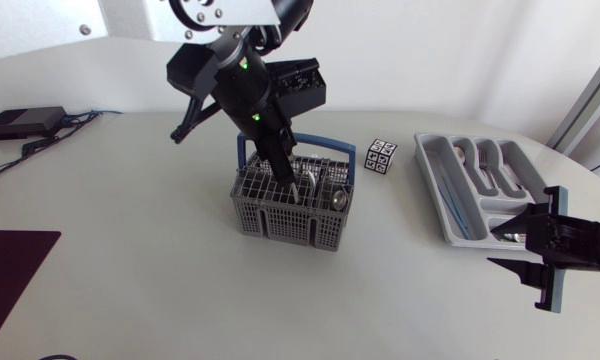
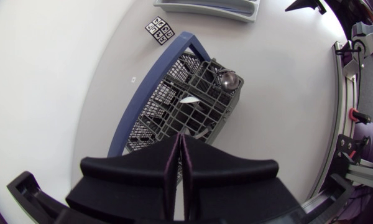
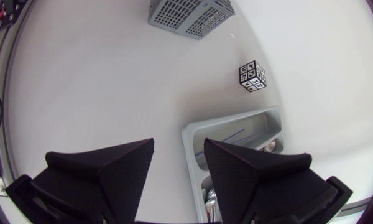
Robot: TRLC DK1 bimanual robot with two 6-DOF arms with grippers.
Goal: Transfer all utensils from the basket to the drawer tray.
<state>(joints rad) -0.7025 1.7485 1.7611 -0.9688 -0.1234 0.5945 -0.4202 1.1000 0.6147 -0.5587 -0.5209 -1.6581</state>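
Spoon (image 1: pixel 337 200) stands upright in the grey basket (image 1: pixel 270 215), bowl up, on the side toward the drawer tray (image 1: pixel 435 190). More utensils stand on end beside it. The left arm (image 1: pixel 235 85) slants steeply down from above. The left gripper (image 2: pixel 178 140) is pinched together at the basket's top, a thin silver utensil end sticking out from the fingertips. The right gripper (image 3: pixel 179 152) sits low and tilted downward at the tray's near end, fingers spread wide.

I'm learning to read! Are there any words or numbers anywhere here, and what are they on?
None: no word or number can be read anywhere.
The cube beside the basket has only black-and-white square patterns, not letters.
The tray shows no print.
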